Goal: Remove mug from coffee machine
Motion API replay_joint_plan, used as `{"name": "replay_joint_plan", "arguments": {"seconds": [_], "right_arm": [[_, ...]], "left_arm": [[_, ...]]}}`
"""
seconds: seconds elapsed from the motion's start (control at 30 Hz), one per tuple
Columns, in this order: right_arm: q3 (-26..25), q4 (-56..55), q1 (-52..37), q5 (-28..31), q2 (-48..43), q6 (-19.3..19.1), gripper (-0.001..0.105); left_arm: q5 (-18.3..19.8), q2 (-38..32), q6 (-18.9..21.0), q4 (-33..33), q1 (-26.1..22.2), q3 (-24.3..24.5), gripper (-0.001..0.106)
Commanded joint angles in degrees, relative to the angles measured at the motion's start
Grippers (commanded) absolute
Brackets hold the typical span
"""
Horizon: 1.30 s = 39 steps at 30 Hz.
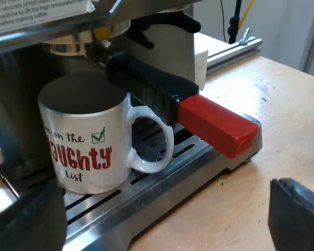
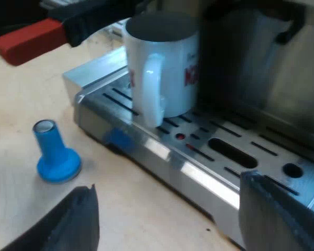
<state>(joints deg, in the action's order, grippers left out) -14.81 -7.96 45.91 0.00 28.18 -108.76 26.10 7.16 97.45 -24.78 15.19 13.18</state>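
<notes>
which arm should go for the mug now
Probably right: the mug turns its handle toward the open right pincer, path free. Seen from the left pincer, the holder's handle overhangs the mug.

Dark handle (image 1: 146, 86) of the metal holder, ending in a red end (image 1: 214, 125), jutting out roughly level above the pale wooden worktop (image 1: 282, 104) without touching it. Blue tamper (image 2: 55, 157) standing upright on its broad base on the bare worktop, pale disc at its upper end, well apart from the red end. Aluminium rail (image 1: 235, 49) lying along the worktop's far edge, a black stand pole (image 1: 233, 23) upright behind it. A few small dark specks scattered on the wood.
</notes>
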Motion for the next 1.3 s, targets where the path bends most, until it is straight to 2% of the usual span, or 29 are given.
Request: {"name": "replay_joint_plan", "arguments": {"seconds": [0.03,0.2,0.33,0.47,0.8,0.97,1.13,1.3], "right_arm": [[0.67,2.6,2.05,2.14,0.45,-0.35,0.059],[1.96,6.75,4.44,4.38,2.48,0.57,0.059],[3.49,17.75,5.8,6.62,11.28,4.11,0.059],[3.49,23.47,5.8,6.61,16.95,4.08,0.059],[3.37,48.01,5.8,6.61,37.03,4.91,0.059],[1.04,50.82,5.8,6.61,43.01,6.21,0.059],[-5.18,50.81,5.8,7.87,49.39,6.21,0.059],[-8.21,51.36,5.8,8.32,53.92,6.21,0.059]], "left_arm": [[0.43,-0.09,-0.14,1.12,0.14,0.28,0.08],[1.63,-0.09,-0.14,1.12,0.14,0.28,0.08],[1.93,-0.09,-0.14,1.12,0.14,0.28,0.08],[1.98,-0.09,-0.14,1.12,0.14,0.28,0.08],[1.98,-0.09,-0.14,1.12,0.14,0.28,0.08],[1.98,-0.09,-0.14,1.12,0.14,0.28,0.08],[1.98,-0.09,-0.14,1.12,0.14,0.28,0.08],[1.98,-0.09,-0.14,1.12,0.14,0.28,0.08]]}}
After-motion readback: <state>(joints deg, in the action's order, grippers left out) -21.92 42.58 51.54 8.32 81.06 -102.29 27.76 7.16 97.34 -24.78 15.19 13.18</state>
